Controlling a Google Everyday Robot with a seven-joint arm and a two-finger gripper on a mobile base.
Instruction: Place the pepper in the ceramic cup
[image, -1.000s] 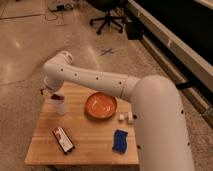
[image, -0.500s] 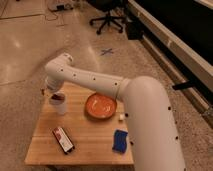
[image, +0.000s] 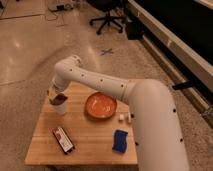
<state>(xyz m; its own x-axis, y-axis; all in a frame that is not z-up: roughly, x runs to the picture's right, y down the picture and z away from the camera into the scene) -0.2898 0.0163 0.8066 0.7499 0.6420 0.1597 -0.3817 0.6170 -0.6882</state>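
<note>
The small whitish ceramic cup (image: 60, 108) stands upright near the far left corner of the wooden table (image: 90, 142). A dark red pepper (image: 59, 99) shows at the cup's mouth, sticking out over its rim. My gripper (image: 54, 94) hangs right above and slightly left of the cup, touching or nearly touching the pepper. My white arm (image: 100, 82) reaches across the table from the right and hides the table's right edge.
A round orange bowl (image: 100, 105) sits right of the cup. A red-and-black flat packet (image: 63, 139) lies near the front left. A blue sponge (image: 120, 140) lies front right, and two small white pieces (image: 125, 117) lie beside the bowl. An office chair (image: 107, 17) stands far behind.
My gripper has stayed over the cup with little movement. The dark red pepper now shows more plainly at the cup's mouth.
</note>
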